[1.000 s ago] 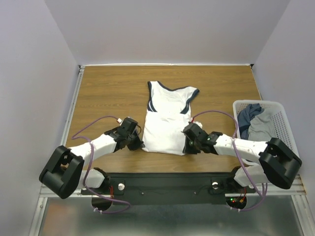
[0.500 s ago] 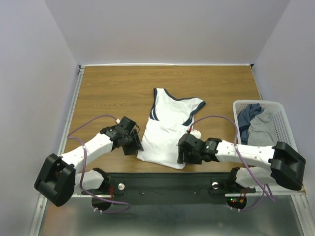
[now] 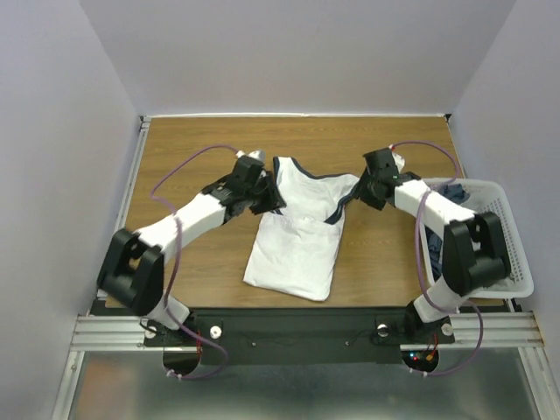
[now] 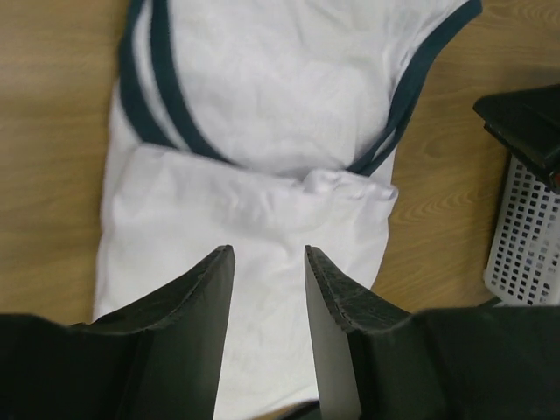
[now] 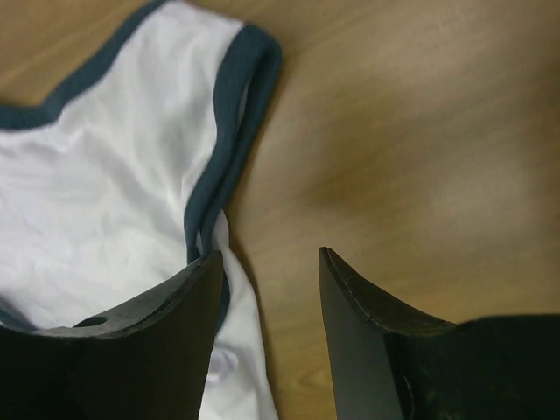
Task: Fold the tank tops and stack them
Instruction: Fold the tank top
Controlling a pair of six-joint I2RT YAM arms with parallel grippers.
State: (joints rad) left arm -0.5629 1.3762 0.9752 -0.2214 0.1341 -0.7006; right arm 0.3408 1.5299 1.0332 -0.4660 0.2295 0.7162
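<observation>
Lying on the table: one white tank top [image 3: 293, 249] with navy-edged neck and armholes, spread flat near the middle of the wooden table [image 3: 184, 157]. Its straps point to the far edge and its hem to the arm bases.
Fold: a second white layer covers the lower body of the tank top. Its upper edge runs across just below the armholes and is slightly rumpled on the right.
Left gripper [image 3: 267, 197]: over the tank top's left shoulder strap. In its wrist view the two dark fingers [image 4: 203, 324] stand a narrow way apart with nothing between them, white cloth beneath.
Right gripper [image 3: 366, 191]: at the tank top's right shoulder, by the navy armhole edge, jaws moderately parted and empty. In its wrist view one finger sits above the cloth edge, the other above bare wood. The tip over bare wood is clear of the cloth; whether the other tip touches it cannot be told.
Basket: a white plastic mesh basket [image 3: 514, 219] at the table's right edge, apart from the tank top. The right arm crosses over it, and its contents are mostly hidden.
</observation>
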